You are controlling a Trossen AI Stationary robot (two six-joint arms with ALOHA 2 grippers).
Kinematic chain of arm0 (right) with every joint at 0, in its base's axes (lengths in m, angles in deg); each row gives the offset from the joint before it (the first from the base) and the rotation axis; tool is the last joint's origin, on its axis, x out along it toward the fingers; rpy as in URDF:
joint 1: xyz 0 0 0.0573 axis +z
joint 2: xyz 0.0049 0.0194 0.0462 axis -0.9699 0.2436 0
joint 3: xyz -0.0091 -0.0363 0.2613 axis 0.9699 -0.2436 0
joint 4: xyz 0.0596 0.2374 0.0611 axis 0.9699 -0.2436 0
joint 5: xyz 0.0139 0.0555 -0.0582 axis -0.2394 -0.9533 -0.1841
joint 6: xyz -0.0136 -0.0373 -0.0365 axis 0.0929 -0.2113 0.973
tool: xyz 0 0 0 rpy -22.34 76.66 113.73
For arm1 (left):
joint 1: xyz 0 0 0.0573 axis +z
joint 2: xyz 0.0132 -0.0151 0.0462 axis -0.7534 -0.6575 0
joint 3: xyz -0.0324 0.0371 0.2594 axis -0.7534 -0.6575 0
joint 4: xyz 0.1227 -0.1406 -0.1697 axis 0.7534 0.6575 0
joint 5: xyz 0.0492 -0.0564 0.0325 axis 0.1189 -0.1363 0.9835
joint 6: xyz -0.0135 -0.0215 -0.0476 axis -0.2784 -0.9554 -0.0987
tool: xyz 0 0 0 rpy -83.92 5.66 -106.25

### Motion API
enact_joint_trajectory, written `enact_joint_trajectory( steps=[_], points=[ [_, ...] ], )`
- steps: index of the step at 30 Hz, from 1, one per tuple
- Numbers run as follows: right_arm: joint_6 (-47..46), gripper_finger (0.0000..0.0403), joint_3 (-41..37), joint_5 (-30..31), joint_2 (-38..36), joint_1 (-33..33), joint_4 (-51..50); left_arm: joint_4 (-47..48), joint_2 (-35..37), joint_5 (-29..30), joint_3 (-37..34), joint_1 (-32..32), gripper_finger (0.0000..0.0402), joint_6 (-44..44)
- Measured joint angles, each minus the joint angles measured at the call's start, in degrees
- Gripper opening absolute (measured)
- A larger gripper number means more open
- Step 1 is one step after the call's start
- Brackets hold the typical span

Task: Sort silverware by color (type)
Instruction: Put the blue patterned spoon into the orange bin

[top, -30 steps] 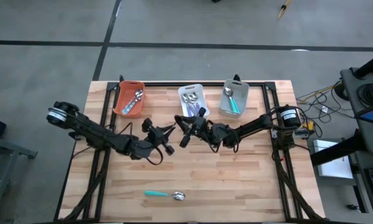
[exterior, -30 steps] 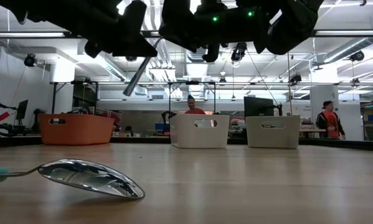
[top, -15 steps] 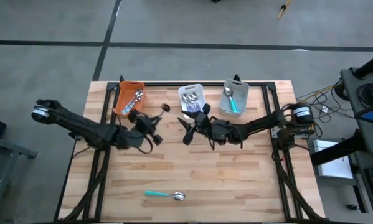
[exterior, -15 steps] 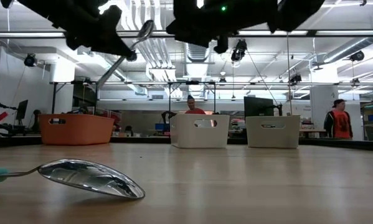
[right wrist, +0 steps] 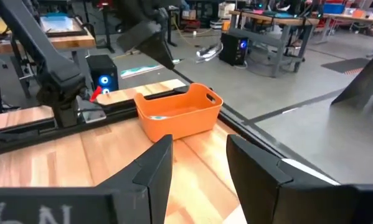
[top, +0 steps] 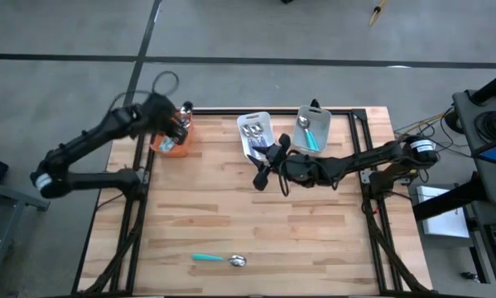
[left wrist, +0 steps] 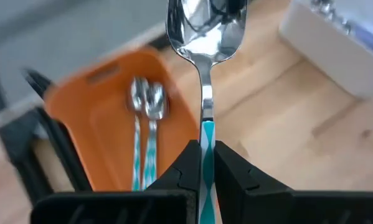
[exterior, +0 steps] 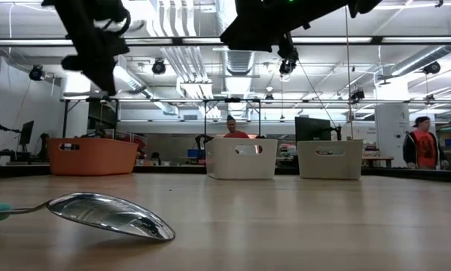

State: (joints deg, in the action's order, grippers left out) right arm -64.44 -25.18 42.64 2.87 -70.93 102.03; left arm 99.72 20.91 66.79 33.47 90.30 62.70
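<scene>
The left hand [left wrist: 202, 163] is positioned above the orange bin [top: 170, 132] at the far left of the counter [top: 314, 232]. It is clenched on the handle of a teal-striped spoon [left wrist: 204, 74]; in the left wrist view the striped handle is seen pinched between the two fingers [left wrist: 185, 167], with the shiny bowl projecting forward beyond them. Two further spoons with the same striped handles [left wrist: 145, 134] are seen lying side by side inside the orange bin.

The right hand [top: 264, 171] is located over the counter just in front of the white bin [top: 255, 132], between that bin and the counter's middle. Its fingers [right wrist: 154, 169] are spread apart and nothing is grasped between them.

The white bin stands in the middle of the far edge and contains several pieces with shiny metal heads [top: 251, 129]; handle colour cannot be determined reliably. The grey bin [top: 311, 129] stands to its right, near but apart, and holds a teal-handled spoon [top: 306, 131].

One teal-handled spoon [top: 219, 259] is left on the counter near the front edge, well apart from both hands and all bins. In the low view its bowl [exterior: 108, 214] is shown resting on the wood close to the camera.

Two persons [exterior: 231, 126] [exterior: 421, 146] are visible in the room beyond the counter.
</scene>
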Motion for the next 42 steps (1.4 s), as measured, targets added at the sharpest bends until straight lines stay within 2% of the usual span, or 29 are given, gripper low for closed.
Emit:
enact_joint_trajectory(
  steps=[2,3,8,15,22,25,35,42],
  points=[
    [-0.65,0.0142,0.00,-0.04,0.51,0.02,0.00,1.74,-1.53,-7.87,-0.06,7.18,0.0007,3.54],
    [-1.09,0.0143,-0.04,-0.19,0.70,0.02,-0.26,2.93,-2.38,-9.78,-0.07,10.20,0.0007,4.73],
    [-2.02,0.0145,-0.07,-0.44,0.82,0.02,-1.98,4.48,-5.60,-10.70,-0.10,18.14,0.0007,8.91],
    [-2.63,0.0137,-0.07,-0.44,0.82,0.00,-2.03,3.89,-8.77,-11.18,-0.14,17.89,0.0007,9.40],
    [-3.37,0.0139,-0.07,-0.44,0.82,0.00,-2.04,3.18,-13.39,-5.72,-0.14,15.49,0.0007,5.80],
    [-3.61,0.0136,-0.07,-0.53,0.82,0.06,-2.37,3.01,-16.02,-4.50,-0.14,15.21,0.0007,4.90],
    [-5.05,0.0135,-0.07,-6.42,0.80,0.82,-2.98,1.82,-26.13,-2.77,2.17,15.38,0.0007,2.51],
    [-5.03,0.0133,-0.07,-6.49,0.80,2.72,-4.47,2.42,-34.61,-2.73,5.74,15.42,0.0007,2.78]
  ],
)
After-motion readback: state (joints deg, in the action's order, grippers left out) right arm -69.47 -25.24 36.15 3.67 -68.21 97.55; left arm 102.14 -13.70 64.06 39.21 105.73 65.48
